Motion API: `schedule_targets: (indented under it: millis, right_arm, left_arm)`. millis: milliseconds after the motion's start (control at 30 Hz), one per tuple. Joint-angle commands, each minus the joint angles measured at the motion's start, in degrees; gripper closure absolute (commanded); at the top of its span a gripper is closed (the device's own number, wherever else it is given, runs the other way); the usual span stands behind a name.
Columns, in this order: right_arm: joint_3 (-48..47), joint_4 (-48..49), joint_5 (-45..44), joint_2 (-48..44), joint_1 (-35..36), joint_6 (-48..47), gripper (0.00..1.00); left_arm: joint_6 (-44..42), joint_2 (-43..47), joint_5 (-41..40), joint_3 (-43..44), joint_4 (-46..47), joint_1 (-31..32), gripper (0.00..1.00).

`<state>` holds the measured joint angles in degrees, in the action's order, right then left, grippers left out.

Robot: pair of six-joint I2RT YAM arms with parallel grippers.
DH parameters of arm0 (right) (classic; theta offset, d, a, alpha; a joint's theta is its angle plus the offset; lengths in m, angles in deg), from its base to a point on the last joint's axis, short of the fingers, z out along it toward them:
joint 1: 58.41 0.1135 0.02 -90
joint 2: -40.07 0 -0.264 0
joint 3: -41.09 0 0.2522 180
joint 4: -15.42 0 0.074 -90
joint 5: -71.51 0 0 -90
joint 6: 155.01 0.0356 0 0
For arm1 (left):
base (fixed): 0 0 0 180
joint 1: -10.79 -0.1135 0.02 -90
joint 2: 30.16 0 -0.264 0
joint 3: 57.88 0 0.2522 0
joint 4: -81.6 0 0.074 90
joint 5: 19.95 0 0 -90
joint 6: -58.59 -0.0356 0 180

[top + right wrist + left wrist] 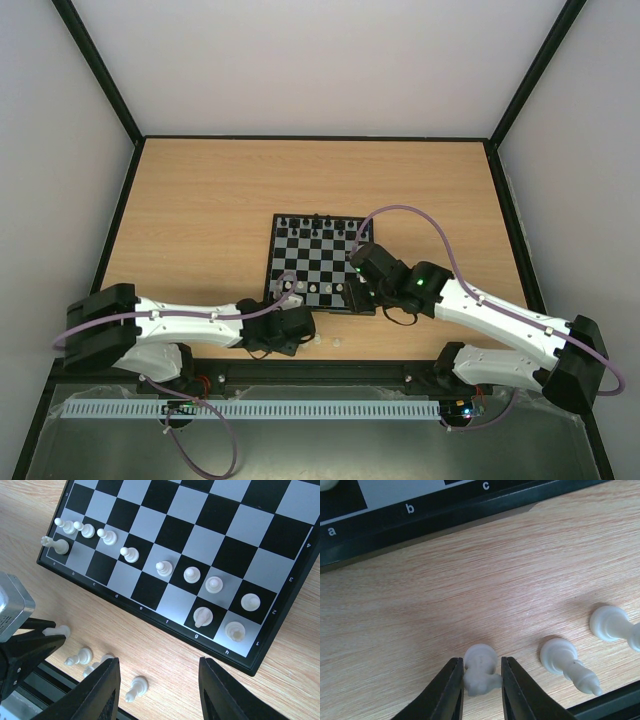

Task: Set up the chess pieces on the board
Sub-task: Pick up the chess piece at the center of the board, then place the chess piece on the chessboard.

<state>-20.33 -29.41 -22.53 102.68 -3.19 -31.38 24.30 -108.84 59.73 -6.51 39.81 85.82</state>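
Left pincer (481, 661) clenched on small white plastic chess piece (481, 676) on wooden bench (470, 580), two white pieces (560, 657) at 3 o'clock, black-rimmed checkered board (420, 517) at 12 o'clock lettered a, b, c, right pincer (159, 667) released

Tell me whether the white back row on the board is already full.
No: only three white pieces stand in the lettered edge row of the board, on a, g and h; squares b to f are bare.
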Motion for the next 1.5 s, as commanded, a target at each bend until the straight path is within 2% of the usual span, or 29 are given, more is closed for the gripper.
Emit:
schedule_targets:
  millis: [0,167,800,1067,1467]
  right_arm:
    - [0.65,-1.45,-0.04,-0.29,0.32,-0.49,0.56]
    - [0.72,-1.52,0.20,-0.29,0.33,-0.50,0.56]
    - [0.80,-1.27,0.26,-0.30,0.30,-0.67,0.56]
    - [0.80,-1.35,0.34,-0.21,0.32,-0.67,0.56]
    - [0.86,-1.27,0.76,0.10,0.25,-0.84,0.56]
  left_arm:
    - [-0.12,-0.73,-1.01,1.00,-1.28,0.56,0.77]
    - [-0.69,-0.59,-2.42,2.40,-2.01,0.19,0.83]
    - [-14.69,-2.75,-3.58,11.27,-5.13,-12.71,0.82]
    - [-17.93,-6.89,-3.73,14.01,-4.33,-15.40,0.82]
    - [-19.34,-9.63,-3.41,13.31,-2.40,-17.73,0.82]
